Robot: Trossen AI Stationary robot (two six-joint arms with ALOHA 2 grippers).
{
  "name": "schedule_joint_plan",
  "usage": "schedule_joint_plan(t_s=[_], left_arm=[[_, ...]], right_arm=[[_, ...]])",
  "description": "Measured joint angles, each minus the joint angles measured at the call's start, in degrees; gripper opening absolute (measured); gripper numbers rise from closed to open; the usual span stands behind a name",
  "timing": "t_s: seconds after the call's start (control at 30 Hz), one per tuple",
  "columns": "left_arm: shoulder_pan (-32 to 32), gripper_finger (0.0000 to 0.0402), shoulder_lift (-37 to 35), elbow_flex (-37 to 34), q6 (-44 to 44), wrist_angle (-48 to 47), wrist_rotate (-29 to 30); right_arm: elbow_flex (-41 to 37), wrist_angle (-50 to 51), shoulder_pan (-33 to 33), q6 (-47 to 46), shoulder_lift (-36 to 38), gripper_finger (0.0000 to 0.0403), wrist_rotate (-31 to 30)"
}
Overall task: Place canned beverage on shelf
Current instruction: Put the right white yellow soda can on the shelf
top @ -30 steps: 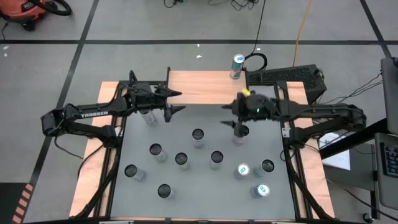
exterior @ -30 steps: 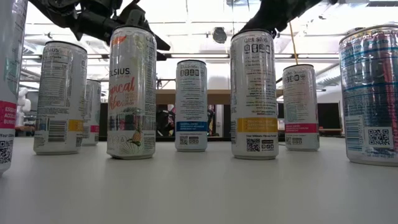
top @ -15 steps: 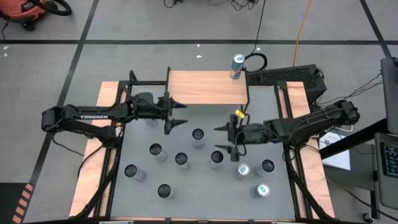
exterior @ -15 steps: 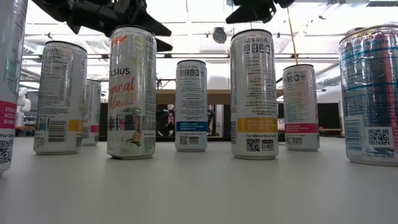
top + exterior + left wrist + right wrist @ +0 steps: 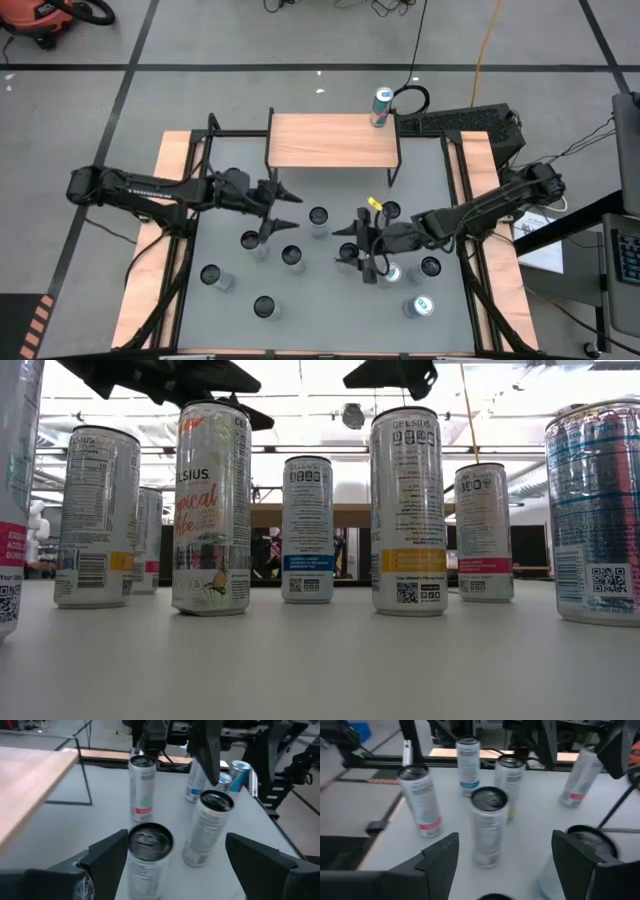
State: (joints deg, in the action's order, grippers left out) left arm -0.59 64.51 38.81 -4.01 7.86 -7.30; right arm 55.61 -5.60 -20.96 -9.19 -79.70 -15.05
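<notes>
Both arms had swung back from the shelf (image 5: 333, 140); left tool (image 5: 272, 212) and right tool (image 5: 362, 248) hovered wide, empty, over cans, ready to pick.

Between the spread fingers of the left gripper (image 5: 172, 865) a can (image 5: 147, 860) is framed with a gap left on each side, while a second can (image 5: 206, 827) stands just beyond. Ahead of the right gripper (image 5: 502, 865), open room is seen around a can (image 5: 488, 826), with further cans crowded behind. The shelf (image 5: 332, 140) top is left bare but for one can.
</notes>
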Motion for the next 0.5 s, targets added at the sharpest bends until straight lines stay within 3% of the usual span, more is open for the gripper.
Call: schedule_joint_plan(t_s=[0.23,0.5], left_arm=[[6.1,0.0329,0.0,0.0,-0.2,0.9,5.9],[12.0,0.0329,0.0,0.0,-1.6,0.7,11.1]], right_arm=[[2.2,2.7,-5.8,-5.2,0.1,0.0254,-3.2],[12.3,22.4,-12.0,-15.0,0.1,0.0254,-6.2]])
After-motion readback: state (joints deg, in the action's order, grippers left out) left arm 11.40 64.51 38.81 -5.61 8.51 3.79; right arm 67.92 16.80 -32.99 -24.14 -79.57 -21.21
